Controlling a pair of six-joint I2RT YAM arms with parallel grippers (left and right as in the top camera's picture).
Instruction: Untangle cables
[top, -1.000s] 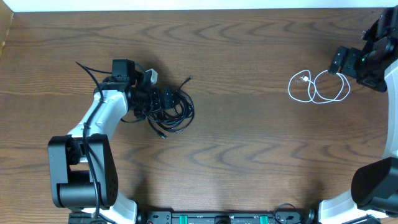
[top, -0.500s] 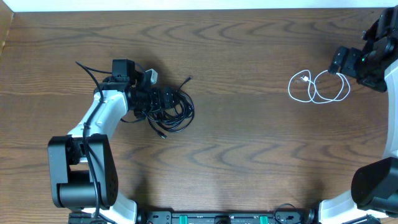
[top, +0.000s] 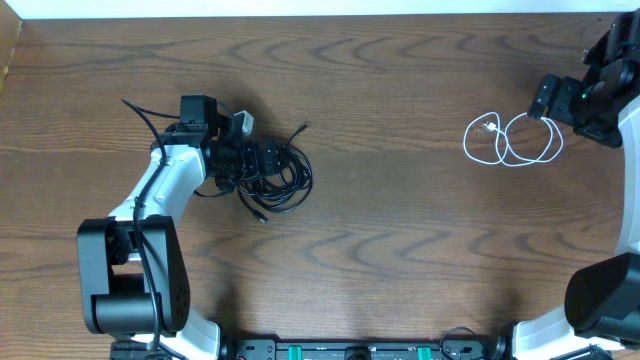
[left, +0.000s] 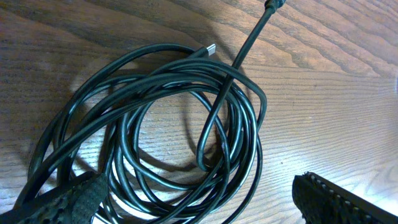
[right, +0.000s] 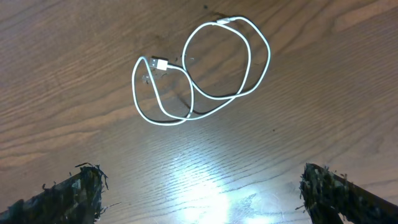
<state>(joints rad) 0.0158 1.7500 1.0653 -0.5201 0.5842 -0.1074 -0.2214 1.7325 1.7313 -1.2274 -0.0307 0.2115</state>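
The black cables (top: 285, 180) lie bunched in a loose coil at the left of the table, one plug end (top: 304, 127) sticking out toward the back. My left gripper (top: 262, 160) hovers over the coil's left side. In the left wrist view the coil (left: 249, 124) fills the frame and the left gripper (left: 199, 205) stands open, its fingers astride the near loops. The white cable (top: 467, 140) lies apart at the right in two loops. My right gripper (top: 543, 100) hangs just beyond it. In the right wrist view the white cable (right: 159, 62) lies ahead of the open right gripper (right: 202, 199), untouched.
The wooden table (top: 400, 230) ends at a white strip along the back and at its left edge (top: 8, 70). The left arm's base (top: 130, 280) stands at the front left, the right arm's base (top: 605, 300) at the front right.
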